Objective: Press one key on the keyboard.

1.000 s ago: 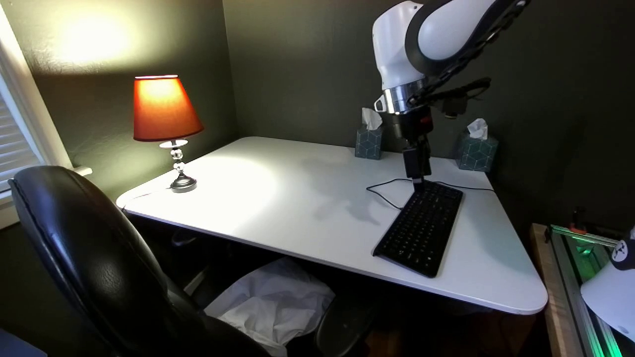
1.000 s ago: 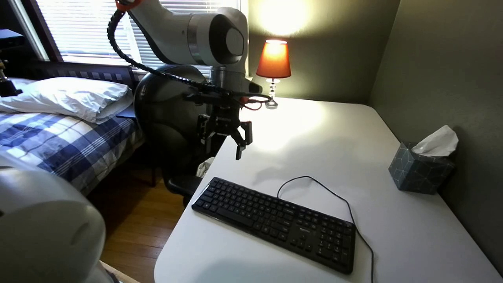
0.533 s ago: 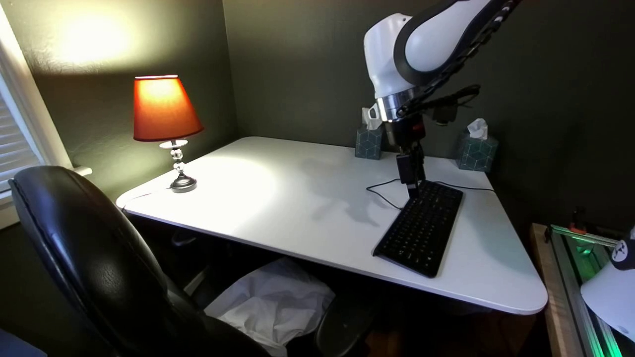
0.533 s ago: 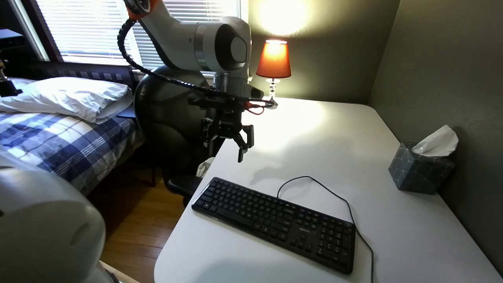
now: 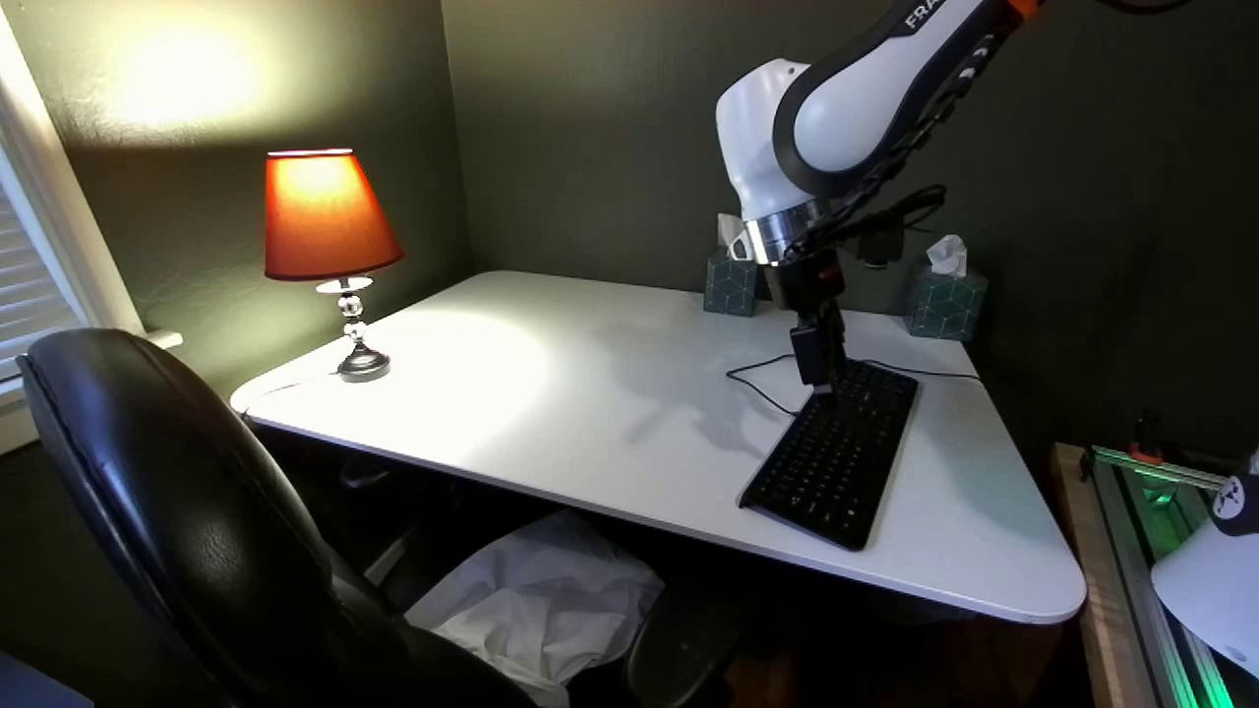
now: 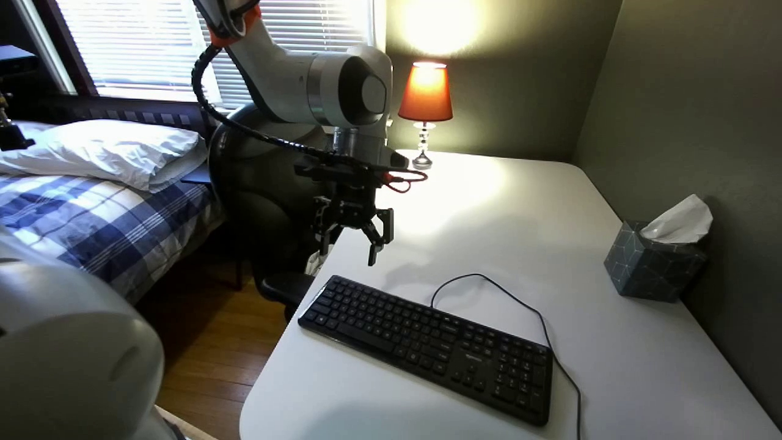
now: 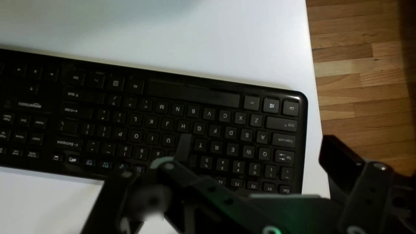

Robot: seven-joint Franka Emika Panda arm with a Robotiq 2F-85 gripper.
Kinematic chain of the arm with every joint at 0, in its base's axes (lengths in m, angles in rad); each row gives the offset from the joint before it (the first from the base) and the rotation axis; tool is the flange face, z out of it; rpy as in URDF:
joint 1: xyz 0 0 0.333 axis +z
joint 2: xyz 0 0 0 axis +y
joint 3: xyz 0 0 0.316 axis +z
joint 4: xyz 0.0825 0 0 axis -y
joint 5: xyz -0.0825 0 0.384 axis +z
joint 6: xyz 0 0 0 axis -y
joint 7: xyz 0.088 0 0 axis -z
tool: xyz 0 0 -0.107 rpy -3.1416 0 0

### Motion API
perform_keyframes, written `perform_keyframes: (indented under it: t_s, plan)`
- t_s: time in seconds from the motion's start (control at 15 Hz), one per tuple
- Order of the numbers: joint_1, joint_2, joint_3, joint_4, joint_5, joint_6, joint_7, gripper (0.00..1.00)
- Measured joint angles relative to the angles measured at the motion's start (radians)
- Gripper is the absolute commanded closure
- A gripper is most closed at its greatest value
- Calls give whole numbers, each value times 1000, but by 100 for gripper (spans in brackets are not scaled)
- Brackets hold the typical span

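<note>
The black keyboard (image 5: 836, 472) lies flat on the white desk and shows in both exterior views (image 6: 427, 354). In the wrist view (image 7: 208, 112) its letters appear upside down. My gripper (image 6: 348, 252) is open and empty, pointing down above the keyboard's far long edge at the Esc end. In the wrist view the gripper (image 7: 258, 146) has one fingertip over the keys between T and U. Its other finger is past the keyboard's short end, over the desk edge and floor. The fingertips look apart from the keys; the exact height is hard to tell.
The keyboard's thin cable (image 6: 537, 311) curves over the desk (image 6: 519, 232). Tissue boxes (image 5: 730, 285) (image 5: 946, 303) stand at the back by the wall. A lit red lamp (image 5: 329, 216) stands at the far end. A black chair (image 5: 148, 492) is at the desk's front edge.
My gripper has come down toward the keyboard. It has stayed open. The keyboard has not moved.
</note>
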Motion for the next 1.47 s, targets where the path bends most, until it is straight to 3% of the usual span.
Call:
perform_keyframes:
  t_s: [0.13,0.73,0.8,1.47]
  plan:
    - [-1,19,-1,4,0,1,-1,26]
    - [-7,88,-7,22,1,4,-10,96]
    - [-9,94,-9,25,1,11,-10,100]
    - [-17,167,-12,69,5,85,-69,100]
